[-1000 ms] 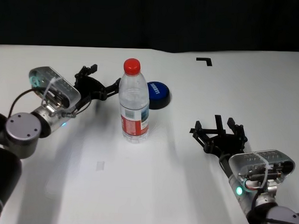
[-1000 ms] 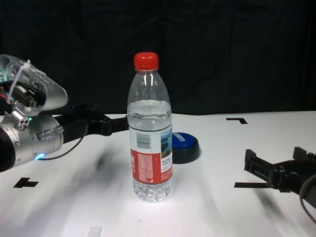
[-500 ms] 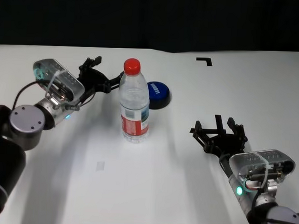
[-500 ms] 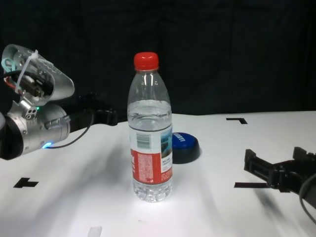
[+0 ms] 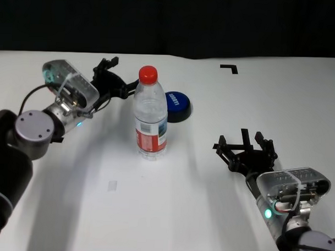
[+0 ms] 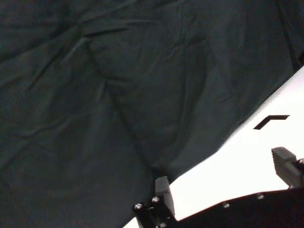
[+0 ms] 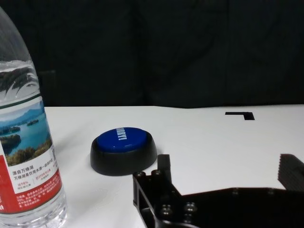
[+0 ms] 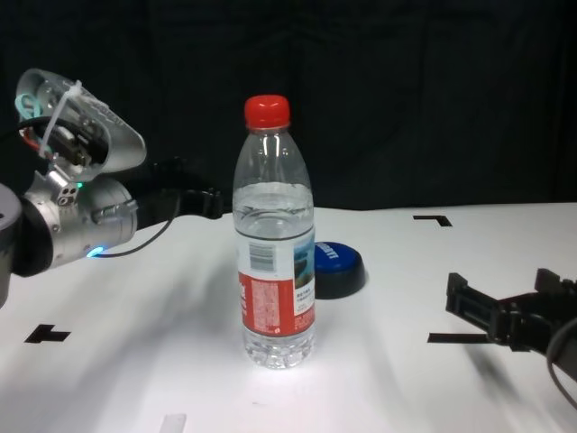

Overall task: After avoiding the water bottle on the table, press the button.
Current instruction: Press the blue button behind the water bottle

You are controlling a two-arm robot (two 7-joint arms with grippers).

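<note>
The water bottle (image 5: 151, 116), clear with a red cap and a red label, stands upright mid-table (image 5: 153, 213). Just behind it to the right sits the blue-domed button (image 5: 177, 102) on its black base. My left gripper (image 5: 118, 80) hovers open and empty behind and left of the bottle, around mid-bottle height, apart from it. In the left wrist view its fingers (image 6: 164, 192) face the dark curtain and the table's far edge. My right gripper (image 5: 244, 140) rests open near the front right. Its wrist view shows the button (image 7: 124, 145) and the bottle (image 7: 26, 142) ahead of it.
Black tape marks lie on the white table: a corner mark (image 5: 230, 67) at the back right and a cross (image 8: 47, 335) at the front left. A small clear tape strip (image 5: 112, 185) lies in front of the bottle. A dark curtain backs the table.
My left gripper has swung farther back and upward, from beside the bottle's left side to behind and left of it, below the cap. The bottle, button and right arm have not moved.
</note>
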